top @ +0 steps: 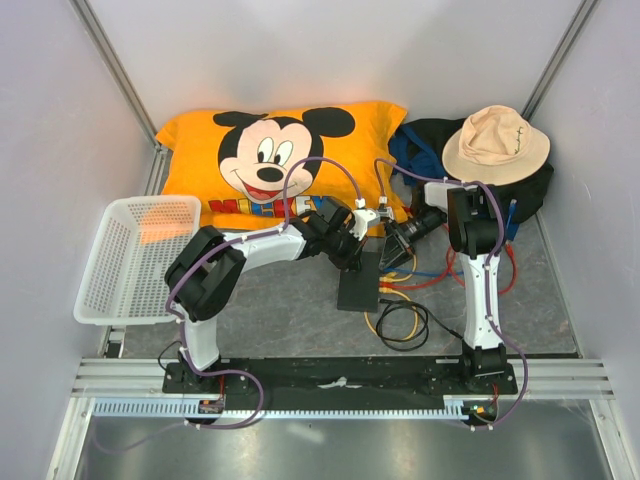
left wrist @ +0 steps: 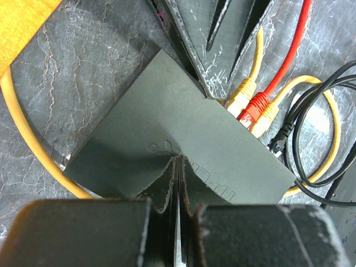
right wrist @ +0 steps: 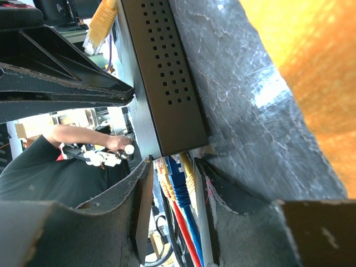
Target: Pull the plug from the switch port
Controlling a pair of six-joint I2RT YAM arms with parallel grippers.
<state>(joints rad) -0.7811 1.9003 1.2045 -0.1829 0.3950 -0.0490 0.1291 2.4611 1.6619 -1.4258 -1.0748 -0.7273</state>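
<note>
Best done as brace and pull. Hold the switch (left wrist: pixel 167 133) down with the left gripper (left wrist: pixel 177 167), fingers pressed together and tips resting on the flat black top, to stop the box sliding. Close the right gripper (right wrist: pixel 173 164), at present part open and pinching nothing, on one plug only, squeezing its latch tab, then draw straight back along the cable line, never sideways. Cannot tell the intended plug. Directly under the left fingertips: the switch. At its socket edge, in the gap between the right jaws and just ahead of the tips: a tight row of plugs, from the left wrist a red plug (left wrist: pixel 253 108) flanked by two yellow plugs (left wrist: pixel 240 95). Just outside that gap, a black cable (left wrist: pixel 281 135).
</note>
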